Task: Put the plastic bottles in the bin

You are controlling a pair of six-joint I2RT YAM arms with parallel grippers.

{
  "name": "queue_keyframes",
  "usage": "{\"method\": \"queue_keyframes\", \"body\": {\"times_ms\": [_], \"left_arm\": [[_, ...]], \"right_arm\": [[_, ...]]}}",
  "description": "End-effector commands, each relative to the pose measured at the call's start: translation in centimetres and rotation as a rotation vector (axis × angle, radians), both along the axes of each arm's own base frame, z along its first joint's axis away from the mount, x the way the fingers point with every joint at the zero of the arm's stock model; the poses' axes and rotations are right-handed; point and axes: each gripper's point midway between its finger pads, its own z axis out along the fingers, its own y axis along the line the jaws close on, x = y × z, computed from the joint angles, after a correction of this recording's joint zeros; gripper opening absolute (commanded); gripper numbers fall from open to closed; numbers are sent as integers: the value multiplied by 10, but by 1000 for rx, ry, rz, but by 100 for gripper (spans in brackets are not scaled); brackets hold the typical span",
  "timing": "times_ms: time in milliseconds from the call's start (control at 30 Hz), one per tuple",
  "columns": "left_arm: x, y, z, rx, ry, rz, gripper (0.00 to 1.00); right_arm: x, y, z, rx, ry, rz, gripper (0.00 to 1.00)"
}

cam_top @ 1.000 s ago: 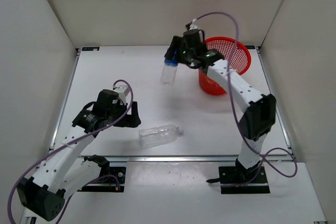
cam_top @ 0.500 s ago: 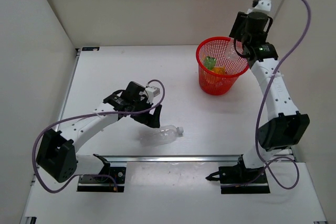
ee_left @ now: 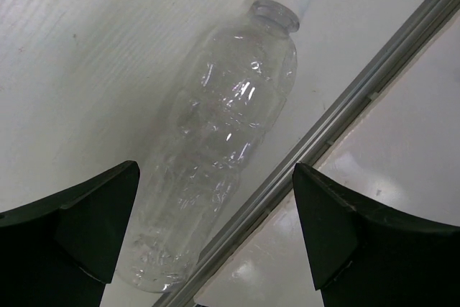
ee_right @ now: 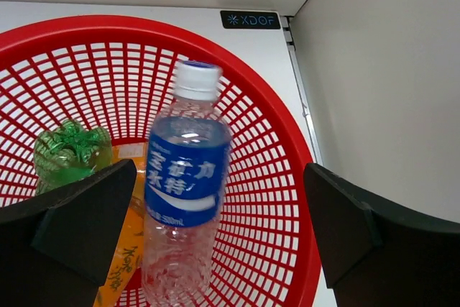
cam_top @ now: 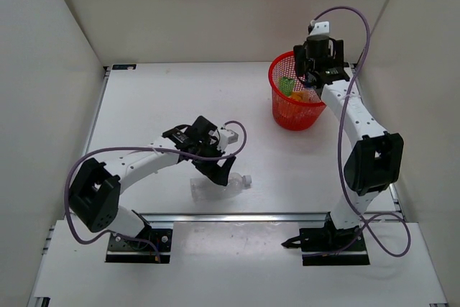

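Status: right end effector (cam_top: pixel 310 73) parked directly over bin (cam_top: pixel 287 114), upper right of overhead view. Fully spread, gripping nothing. Between its fingers (ee_right: pixel 72 228) in wrist view: blue-label bottle (ee_right: pixel 183 206), cap up, slightly tilted, inside the red rim and clear of both fingers. Judged as free of the grip; cannot tell whether dropping or already settled. Held over the middle of the opening, presumably to miss the rim. Also in bin: green bottle (ee_right: pixel 68 152) at left, orange bottle (ee_right: pixel 128 249) beside it.

Then left end effector (cam_top: pixel 219 170), low over clear bottle (cam_top: pixel 205 190), lower centre of overhead view. Wide open, straddling the body, one finger on each side, no contact visible. Bottle on its side on bench (cam_top: pixel 158 98), cap toward upper right of wrist view, just beside metal rail (ee_left: pixel 338 124) at near edge. Lined up across the body rather than the neck, probably for the broadest, steadiest hold.

Risks, by judgement: thin crinkled wall, likely to give under squeeze; round body, apt to roll if nudged; rail close on one side, little room for that finger.

Remaining: close, lift, carry to bin. Only bottle seen outside it.
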Motion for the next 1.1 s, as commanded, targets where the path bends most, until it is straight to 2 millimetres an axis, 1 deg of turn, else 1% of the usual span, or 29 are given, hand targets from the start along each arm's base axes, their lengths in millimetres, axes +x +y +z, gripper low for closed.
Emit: {"method": "queue_keyframes", "body": {"times_ms": [0,67,133,167,200,267,300,333,367,400,433,467,500,567,600,633,667,700,733,767,800,833,867,900,933,967,1000,1033,1067], "left_arm": [[-5,-16,15,-47,-30,-86,99],[-12,-15,8,-31,-19,-125,99],[-17,-14,0,-13,0,-144,99],[-19,-13,-4,7,6,-147,99],[-22,-12,-10,31,23,-150,99],[-30,-10,-24,68,67,-173,99],[-36,-9,-27,87,83,-186,98],[-38,-6,-33,110,98,-185,98],[-39,-7,-38,125,99,-185,99],[-39,-4,-42,145,92,-181,98],[-38,-5,-44,151,91,-178,99],[-35,-6,-48,159,85,-168,99],[-31,-10,-48,155,71,-165,99],[-27,-13,-52,155,82,-153,99],[-22,-16,-51,151,76,-144,94],[-18,-21,-49,147,75,-120,88],[-14,-25,-46,142,62,-112,82],[-4,-32,-37,125,35,-81,72],[4,-38,-28,102,16,-59,65],[14,-42,-18,78,-11,-23,54],[23,-52,-2,41,-35,0,52],[43,-58,17,2,-87,40,51],[58,-68,44,-53,-135,76,49],[71,-70,58,-68,-176,120,48],[90,-77,89,-109,-261,154,47],[109,-83,116,-143,-331,203,45],[118,-87,131,-164,-370,223,45],[135,-93,168,-216,-460,273,46],[144,-101,198,-281,-512,287,45]], "right_arm": [[-8,0,54,22,-138,3,99],[-13,6,72,118,-166,49,99],[-22,1,86,190,-153,94,100],[-29,11,95,273,-172,134,100],[-37,11,98,315,-167,156,99],[-55,12,92,350,-155,177,99],[-68,9,105,366,-191,183,99],[-73,8,91,364,-161,182,99],[-84,7,90,372,-164,181,99],[-93,3,99,313,-196,157,100],[-98,13,101,277,-206,154,100],[-107,5,112,228,-236,100,99],[-115,12,118,248,-251,95,100],[-127,21,112,363,-231,135,99],[-137,23,110,455,-218,175,99],[-147,15,100,523,-208,181,99],[-150,-5,73,541,-168,116,99],[-164,-8,74,596,-177,114,99],[-176,-29,55,624,-162,36,100],[-188,-51,35,642,-137,-56,99],[-198,-56,19,656,-111,-76,99],[-210,-77,13,653,-118,-148,99],[-223,-97,-4,652,-96,-241,99],[-229,-103,-22,657,-54,-282,99],[-239,-112,-31,631,-34,-356,100],[-248,-119,-47,587,2,-432,100],[-252,-113,-61,585,48,-435,99],[-255,-110,-77,599,87,-440,99],[-253,-104,-80,629,89,-415,99]]}}
